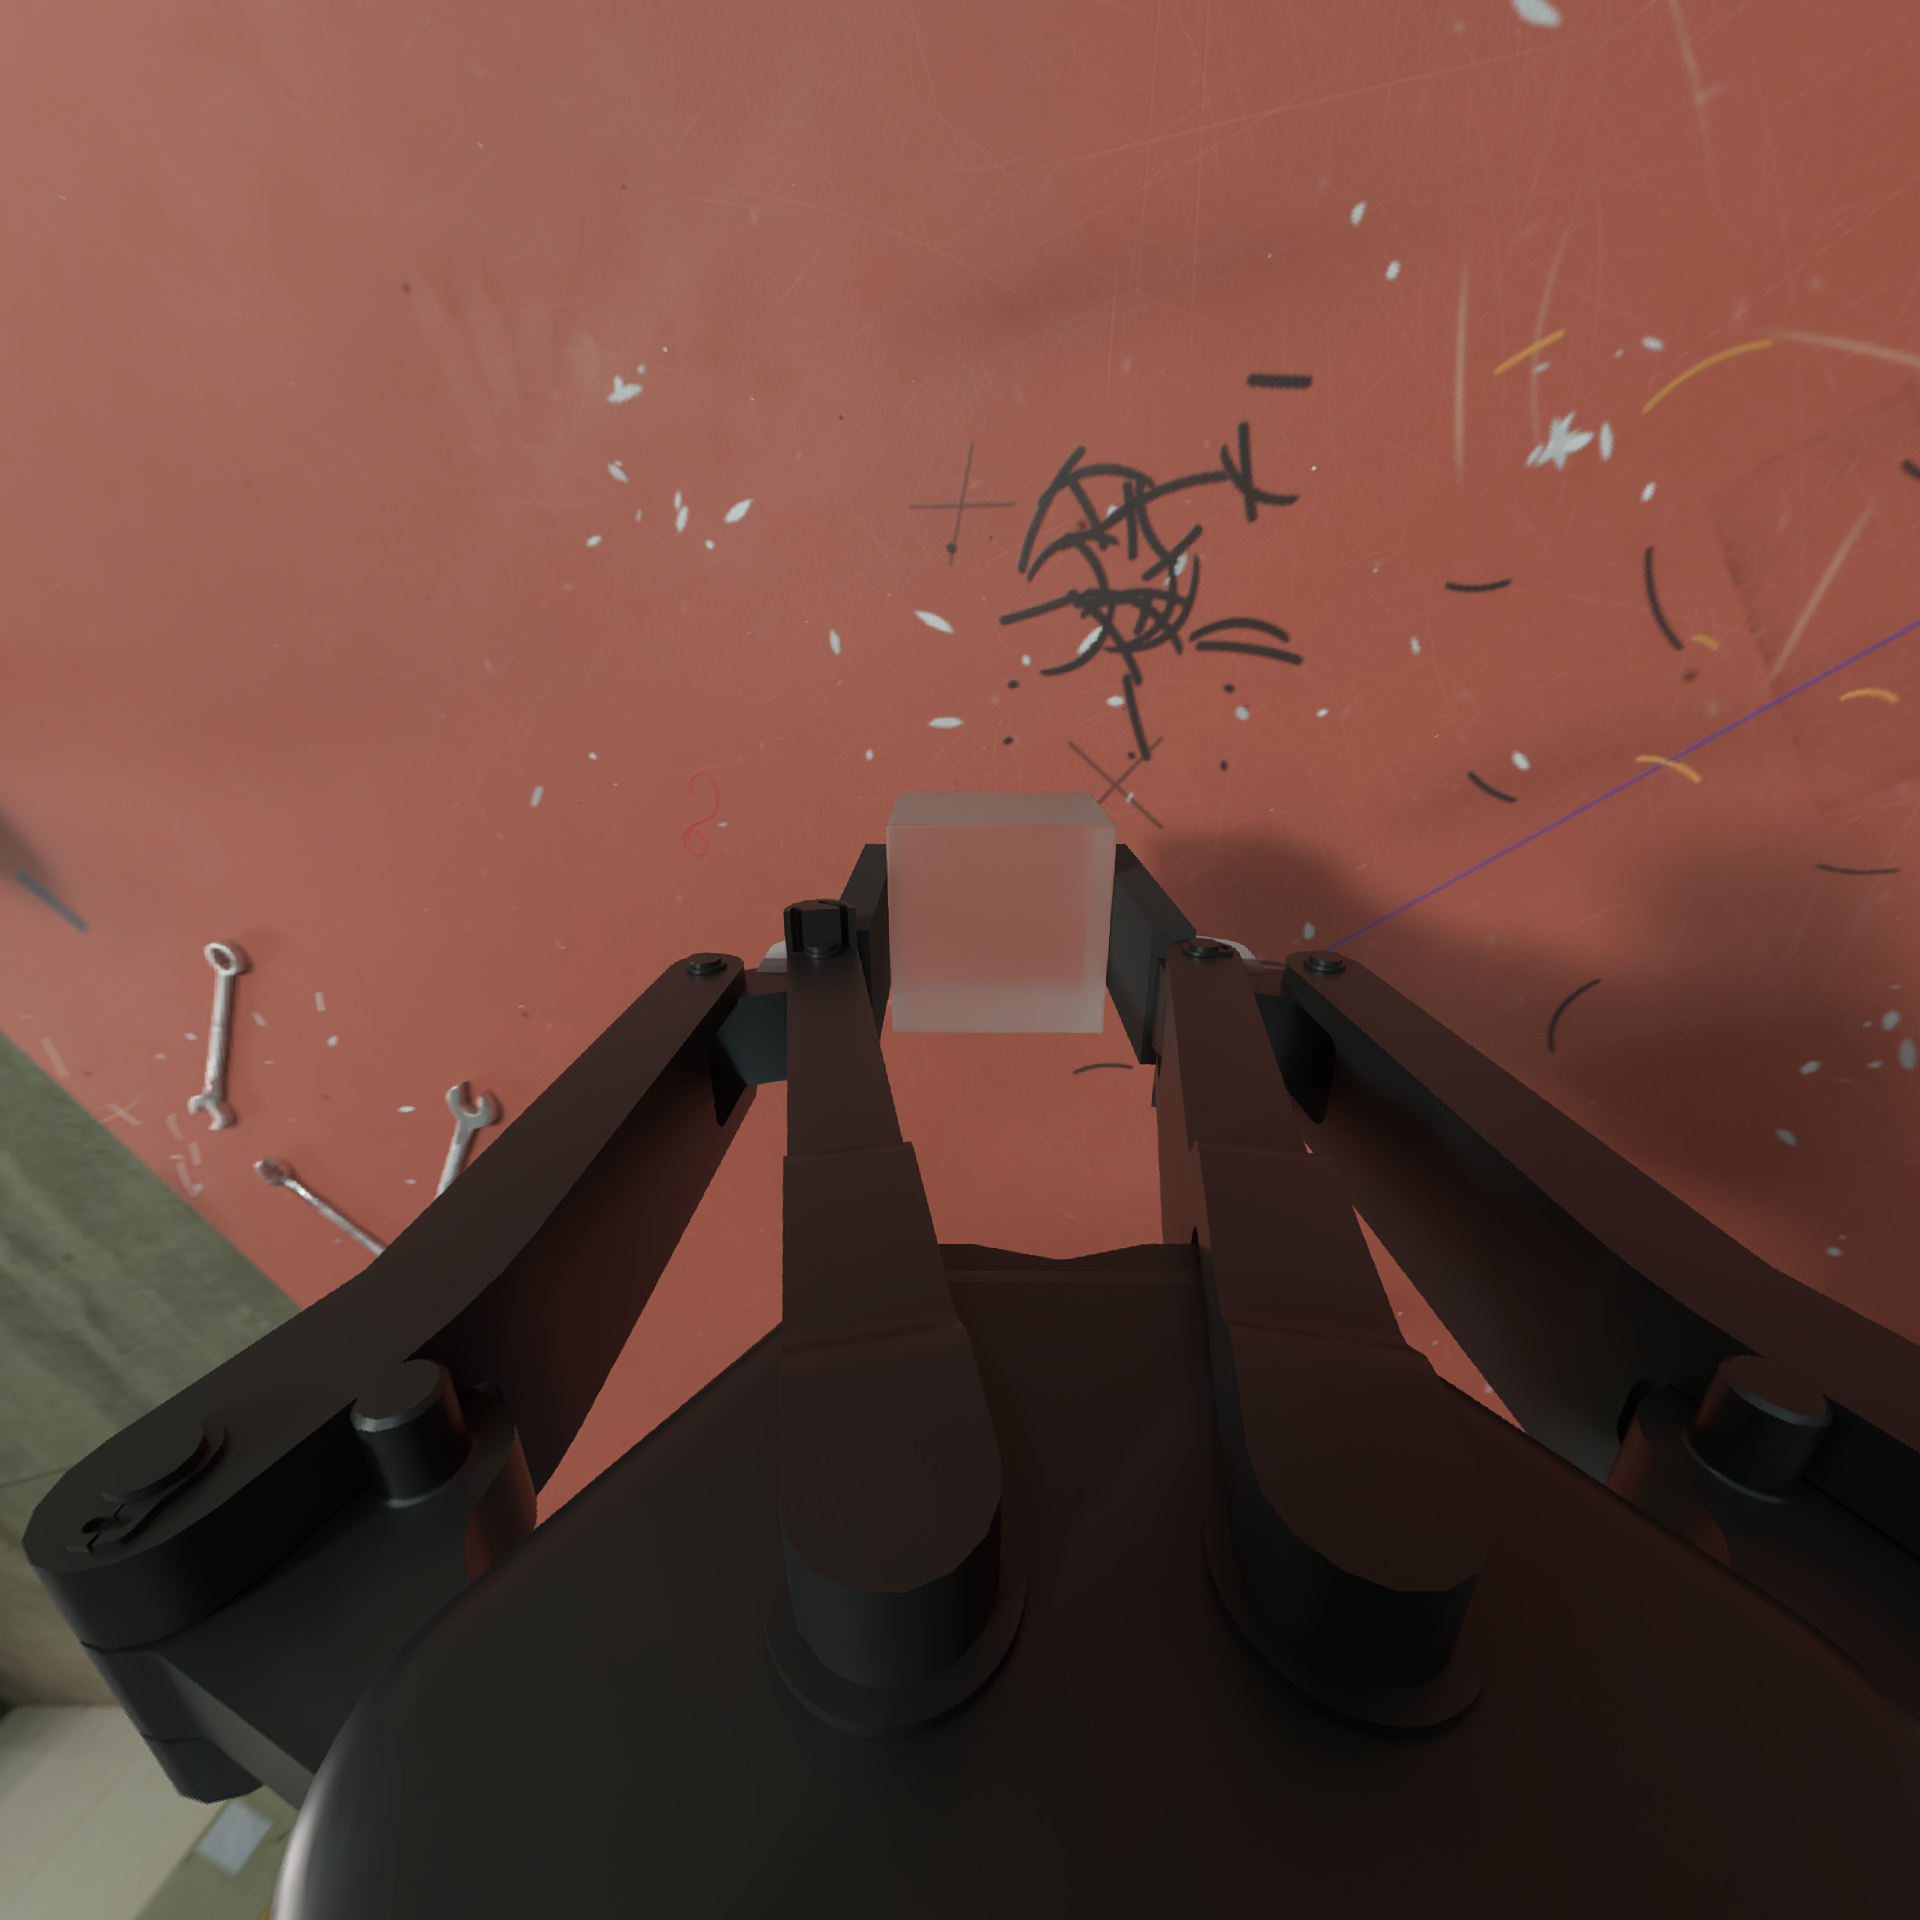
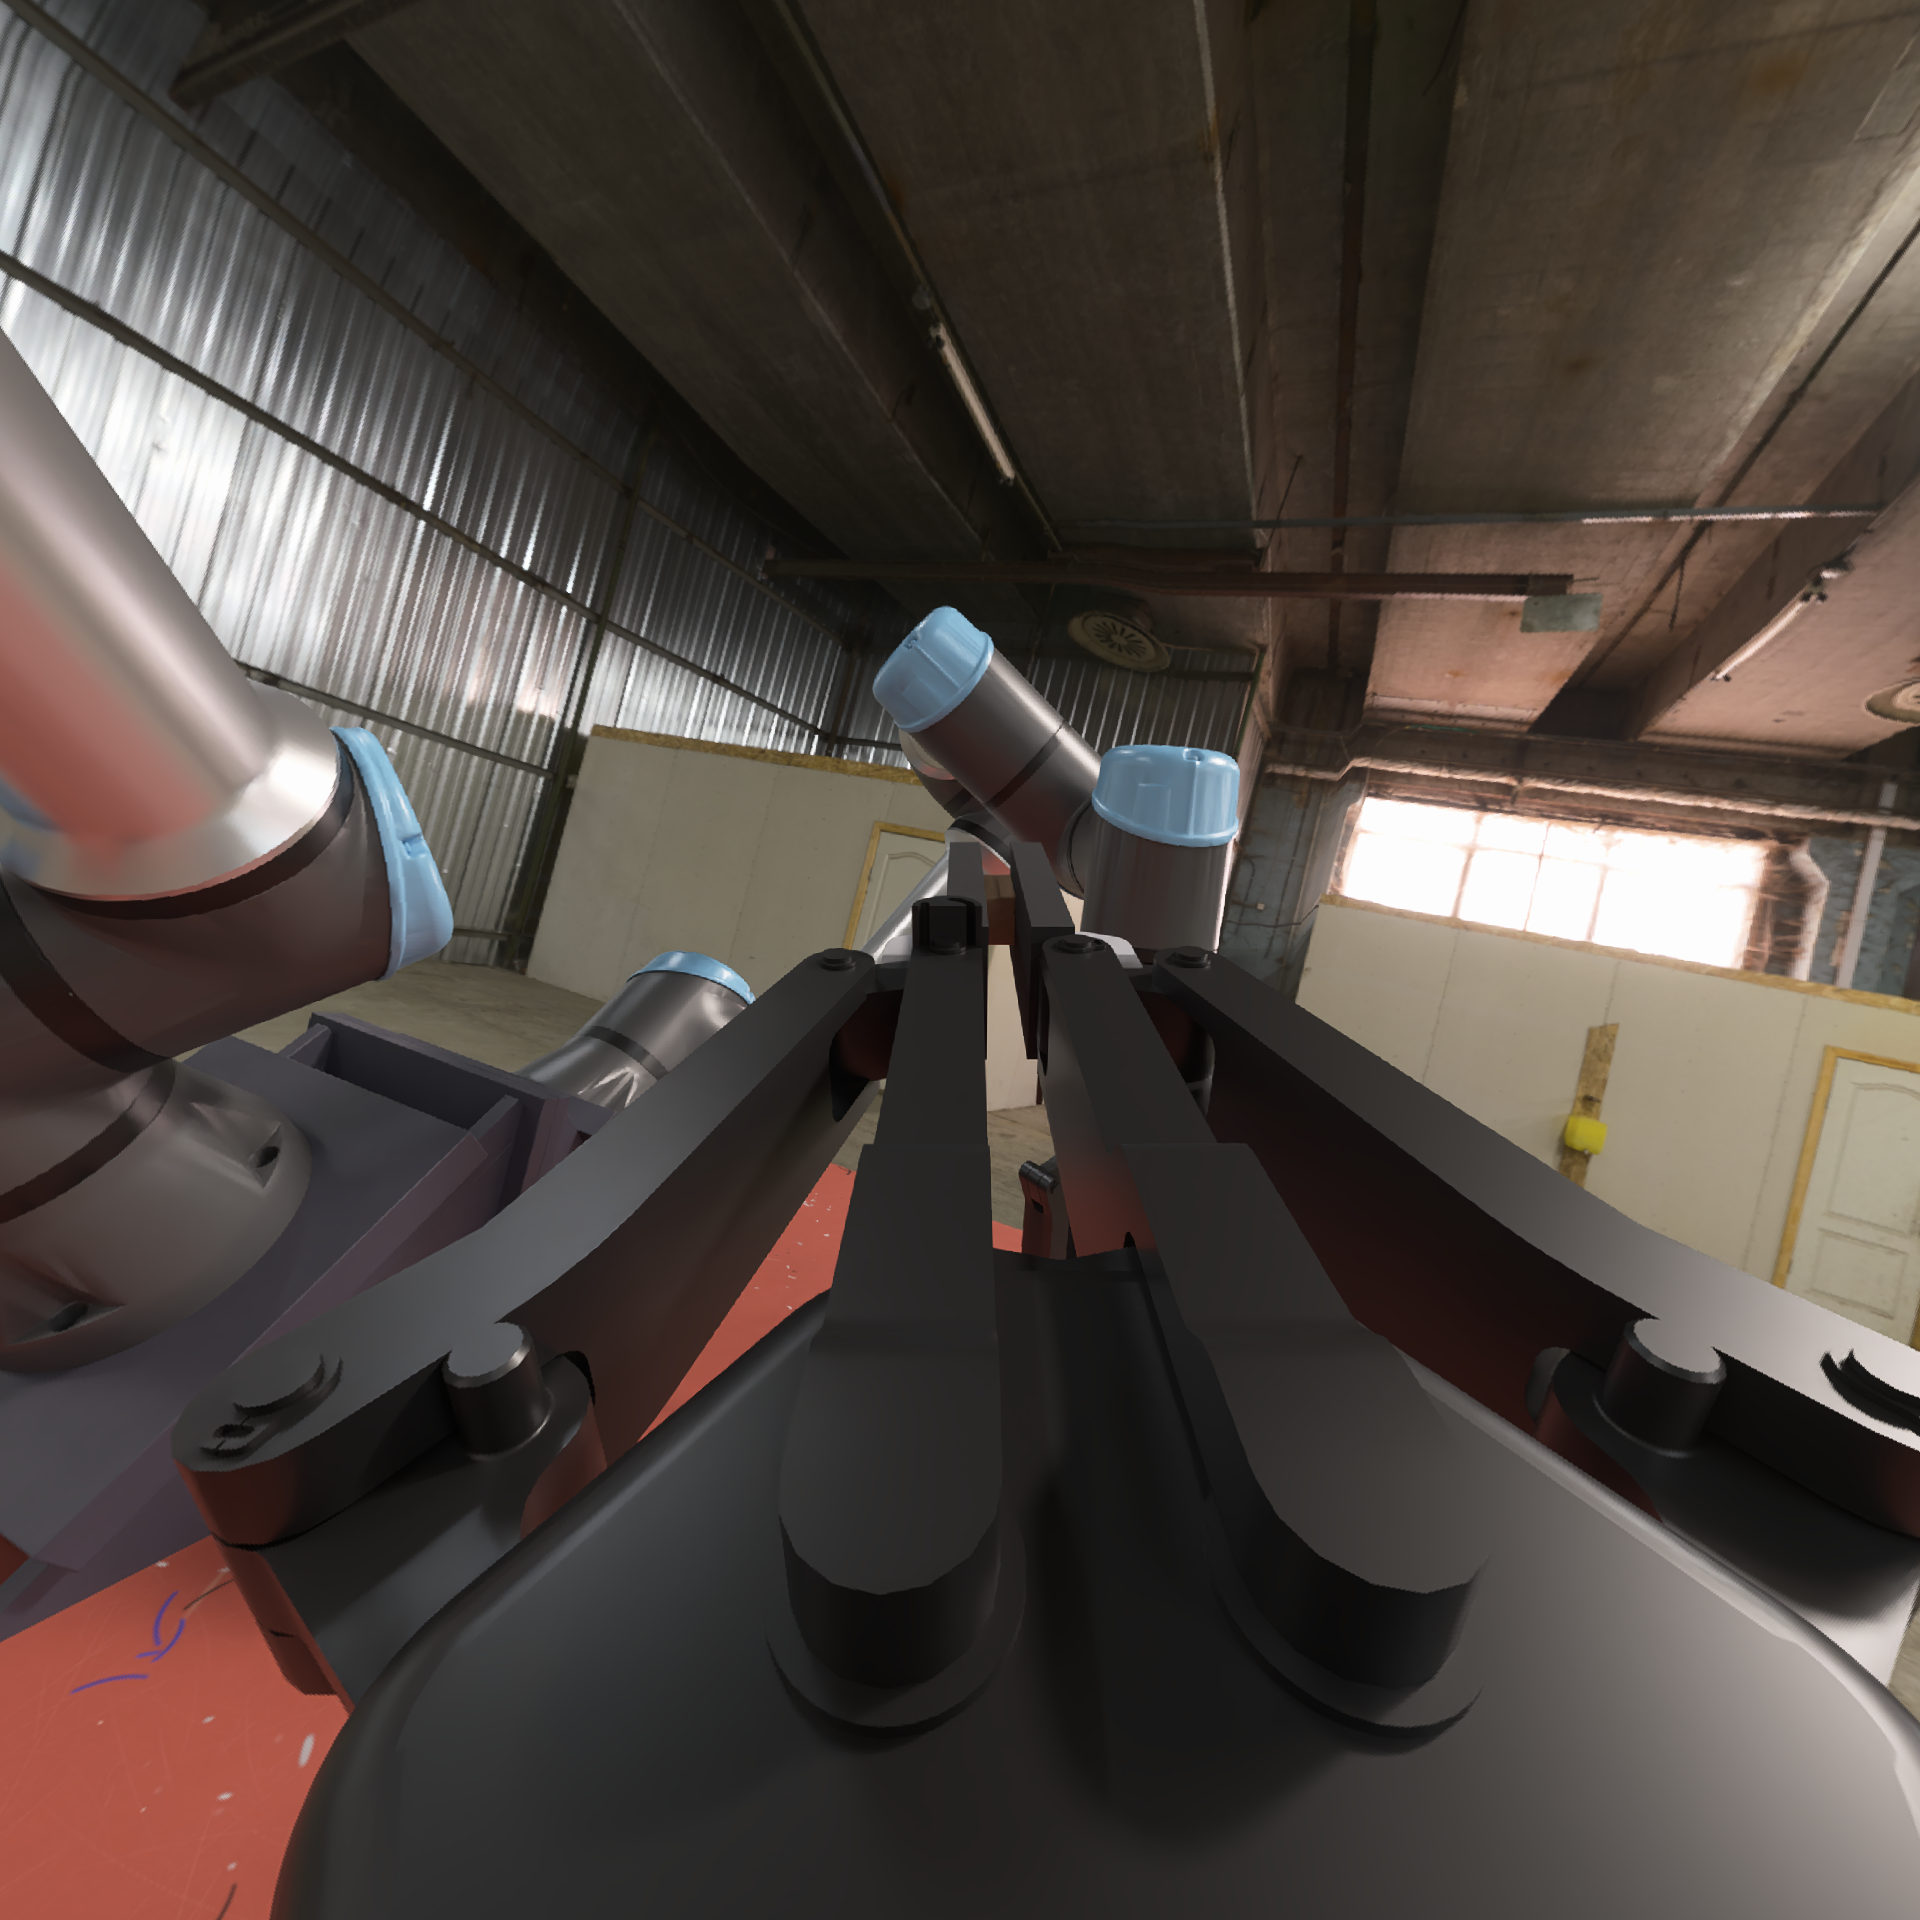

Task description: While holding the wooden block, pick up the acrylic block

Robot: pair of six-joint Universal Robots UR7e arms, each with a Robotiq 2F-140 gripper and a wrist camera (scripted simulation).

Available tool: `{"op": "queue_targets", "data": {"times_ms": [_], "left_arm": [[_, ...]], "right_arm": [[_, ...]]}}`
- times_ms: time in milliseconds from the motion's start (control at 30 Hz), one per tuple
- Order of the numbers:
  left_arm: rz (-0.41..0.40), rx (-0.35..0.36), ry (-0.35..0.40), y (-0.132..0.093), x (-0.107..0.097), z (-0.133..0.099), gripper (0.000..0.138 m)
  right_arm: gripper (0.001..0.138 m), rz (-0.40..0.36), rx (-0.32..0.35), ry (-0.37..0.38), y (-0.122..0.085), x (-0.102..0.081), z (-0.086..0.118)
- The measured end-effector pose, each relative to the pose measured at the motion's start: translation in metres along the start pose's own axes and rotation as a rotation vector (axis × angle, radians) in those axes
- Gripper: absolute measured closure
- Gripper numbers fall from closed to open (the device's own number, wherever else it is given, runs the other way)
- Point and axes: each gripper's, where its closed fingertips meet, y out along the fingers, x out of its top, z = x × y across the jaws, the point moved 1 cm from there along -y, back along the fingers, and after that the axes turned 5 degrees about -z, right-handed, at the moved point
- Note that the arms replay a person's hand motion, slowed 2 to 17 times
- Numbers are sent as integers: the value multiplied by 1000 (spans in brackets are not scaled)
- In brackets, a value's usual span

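In the left wrist view my left gripper [image 1: 1000, 914] is shut on a frosted, see-through acrylic block [image 1: 997, 909], with a black finger pressed on each side of it. The block hangs above the red table [image 1: 520, 416], which lies well below. In the right wrist view my right gripper [image 2: 1000, 894] points up and outward over the room. It is shut on a small brown wooden block [image 2: 1002, 902], of which only a thin sliver shows between the fingers.
Three silver wrenches [image 1: 218, 1034] lie on the red table near its left edge [image 1: 156, 1122]. Black scribbles [image 1: 1127, 571] mark the table's middle. In the right wrist view the other arm's grey joints with blue caps [image 2: 1049, 758] stand ahead, and an arm base [image 2: 156, 935] stands at left.
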Motion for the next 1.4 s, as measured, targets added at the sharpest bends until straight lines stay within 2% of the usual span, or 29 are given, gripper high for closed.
{"op": "queue_targets", "data": {"times_ms": [933, 1400], "left_arm": [[148, 382, 231, -52, 2, 41, 88], [179, 515, 290, -82, 6, 53, 88]], "right_arm": [[131, -40, -21, -37, -2, 9, -1], [131, -58, -32, -61, -5, 15, 3]]}}
